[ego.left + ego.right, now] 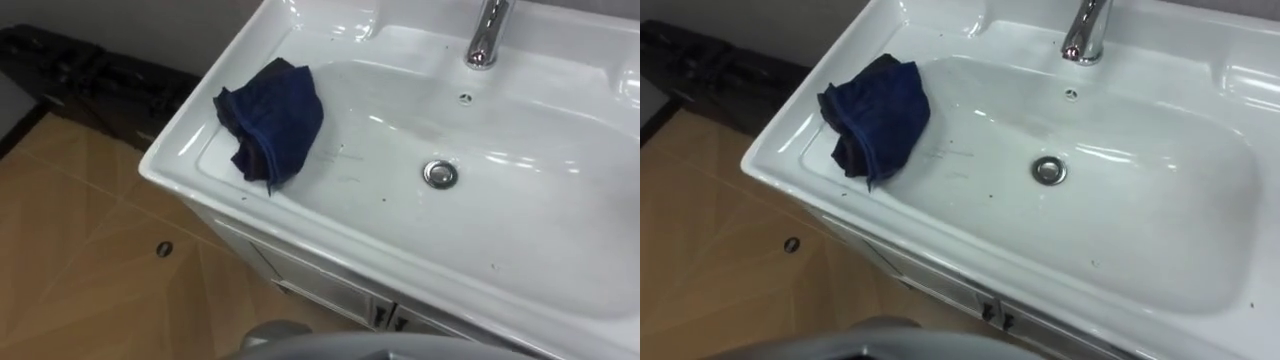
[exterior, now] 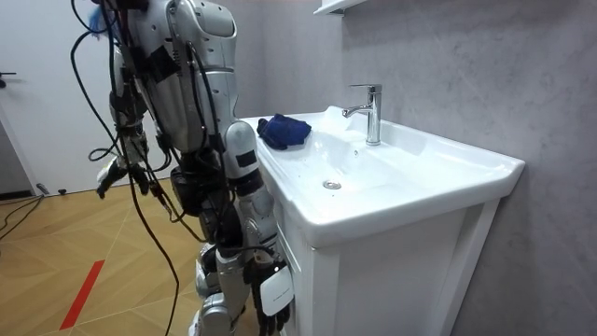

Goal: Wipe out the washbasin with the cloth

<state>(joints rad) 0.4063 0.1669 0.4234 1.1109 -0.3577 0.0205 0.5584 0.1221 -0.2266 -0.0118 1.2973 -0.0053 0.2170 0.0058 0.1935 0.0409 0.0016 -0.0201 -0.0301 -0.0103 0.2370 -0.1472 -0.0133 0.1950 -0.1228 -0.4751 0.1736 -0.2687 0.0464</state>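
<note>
here, the wooden floor [image 1: 80,250] spreads out in front of and to the left of one white basin [image 1: 540,230], which sits on one white cabinet [image 2: 392,280] against a grey wall. the robot stands upright at the basin's front edge, turned toward it. on the floor beyond the basin's left end lie black cases [image 1: 90,80]; i cannot tell how many.

one chrome tap [image 1: 487,35] rises from the middle of the basin's back rim. one dark blue cloth [image 1: 272,122] lies crumpled in a heap at the basin's left end. it is draped where the bowl's sloping left wall meets the rim, well to the left of the drain and apart from the tap.

there are two hands, both seen in the room view. the right hand [image 2: 267,315] hangs low just beside the cabinet's front, below the basin's rim and well apart from the cloth. whether it is spread or closed i cannot tell. the left hand [image 2: 107,174] hangs further from the basin, toward the room view's left, also well apart from the cloth. i cannot tell its state either.

two small dark handles [image 1: 385,316] sit close together on the cabinet front, just under the basin's front rim. one round metal drain [image 1: 439,174] lies in the bowl's floor, in front of the tap. one small overflow hole [image 1: 465,98] sits in the basin's back wall between the tap and the drain. one small round disc [image 1: 164,248] lies on the floor in front of the basin's left corner. a few dark specks dot the bowl near the drain.
</note>
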